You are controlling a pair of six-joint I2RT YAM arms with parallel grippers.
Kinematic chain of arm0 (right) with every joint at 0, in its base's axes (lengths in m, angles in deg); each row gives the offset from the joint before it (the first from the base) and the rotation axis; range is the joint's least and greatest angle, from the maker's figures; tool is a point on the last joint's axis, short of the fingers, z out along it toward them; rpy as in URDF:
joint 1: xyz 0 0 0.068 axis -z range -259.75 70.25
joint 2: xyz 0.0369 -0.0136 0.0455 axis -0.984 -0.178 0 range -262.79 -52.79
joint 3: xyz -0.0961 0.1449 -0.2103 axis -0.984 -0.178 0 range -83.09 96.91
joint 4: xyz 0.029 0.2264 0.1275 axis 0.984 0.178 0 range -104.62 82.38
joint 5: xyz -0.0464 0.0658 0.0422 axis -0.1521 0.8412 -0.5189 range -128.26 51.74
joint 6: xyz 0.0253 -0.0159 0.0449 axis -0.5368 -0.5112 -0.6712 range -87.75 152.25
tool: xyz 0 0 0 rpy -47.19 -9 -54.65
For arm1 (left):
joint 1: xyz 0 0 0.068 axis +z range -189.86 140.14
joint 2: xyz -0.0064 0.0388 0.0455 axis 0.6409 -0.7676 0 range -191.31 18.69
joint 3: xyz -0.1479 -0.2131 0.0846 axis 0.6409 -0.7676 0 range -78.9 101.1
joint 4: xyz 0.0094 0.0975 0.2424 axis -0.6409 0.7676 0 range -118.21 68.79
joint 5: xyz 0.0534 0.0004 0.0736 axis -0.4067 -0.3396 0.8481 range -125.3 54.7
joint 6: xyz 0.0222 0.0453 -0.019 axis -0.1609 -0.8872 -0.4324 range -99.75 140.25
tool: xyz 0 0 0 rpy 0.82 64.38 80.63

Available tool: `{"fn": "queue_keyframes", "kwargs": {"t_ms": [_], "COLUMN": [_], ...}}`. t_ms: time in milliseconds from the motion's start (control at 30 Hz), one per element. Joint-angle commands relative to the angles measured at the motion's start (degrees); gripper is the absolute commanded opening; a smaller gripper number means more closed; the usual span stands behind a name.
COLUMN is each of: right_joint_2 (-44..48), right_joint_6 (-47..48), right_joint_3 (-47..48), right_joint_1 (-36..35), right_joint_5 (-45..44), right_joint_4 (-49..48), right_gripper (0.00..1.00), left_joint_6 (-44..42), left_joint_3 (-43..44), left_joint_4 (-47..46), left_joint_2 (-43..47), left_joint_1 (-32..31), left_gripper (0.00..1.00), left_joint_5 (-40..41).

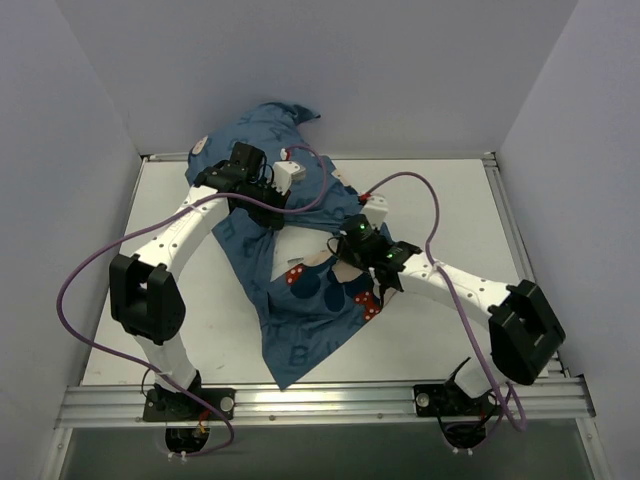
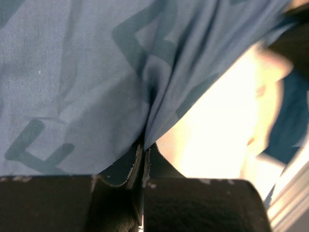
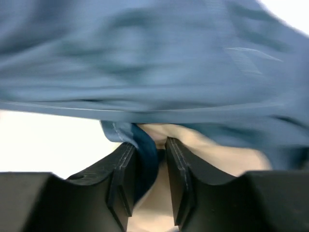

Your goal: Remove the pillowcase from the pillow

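Pillowcase (image 1: pixel 300 335) lies crumpled on the table (image 1: pixel 420 345), reaching from the far edge to the near edge, about midway across. Left claw (image 2: pixel 145 147) is clamped tight on a raised fold near the far edge. Right claw (image 3: pixel 150 144) stands narrow with a hem between its fingers; whether it grips cannot be told.

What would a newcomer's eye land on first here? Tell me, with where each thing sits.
The dark blue printed pillowcase dominates, sprawled across the white table from its far edge towards the front middle. At the far side, the left end effector is shut tight on a tuck of the cloth. At mid-table, the right end effector has its jaws apart around a folded hem.
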Motion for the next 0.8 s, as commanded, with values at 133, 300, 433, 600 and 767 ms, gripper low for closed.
{"fn": "queue_keyframes", "kwargs": {"t_ms": [133, 300, 433, 600, 767], "right_joint_2": [11.6, 11.5, 7.1, 5.5, 7.5], "right_joint_6": [-0.4, 0.8, 1.9, 2.0, 4.1], "right_joint_3": [-15.5, -22.9, -23.4, -21.3, -20.7], "right_joint_1": [12.5, 21.0, 22.9, 22.5, 22.7], "right_joint_5": [1.7, 9.7, 18.3, 24.4, 29.6], "right_joint_4": [3.3, -2.5, -12.8, -17.7, -19.3], "right_gripper": [0.31, 0.21, 0.0, 0.0, 0.0], "left_joint_6": [-4.1, -4.9, -5.5, -16.0, -21.2], "left_joint_3": [-4.3, -4.3, -4.3, 2.2, 11.5], "left_joint_4": [-9.2, -9.2, -8.2, 6.2, 11.2], "left_joint_2": [3.9, 4.3, 3.9, 3.3, 4.8], "left_joint_1": [5.3, 5.6, 5.4, 0.0, -7.1], "left_gripper": [0.02, 0.02, 0.02, 0.88, 0.94], "left_joint_5": [7.5, 8.3, 6.0, -5.2, -9.1]}}
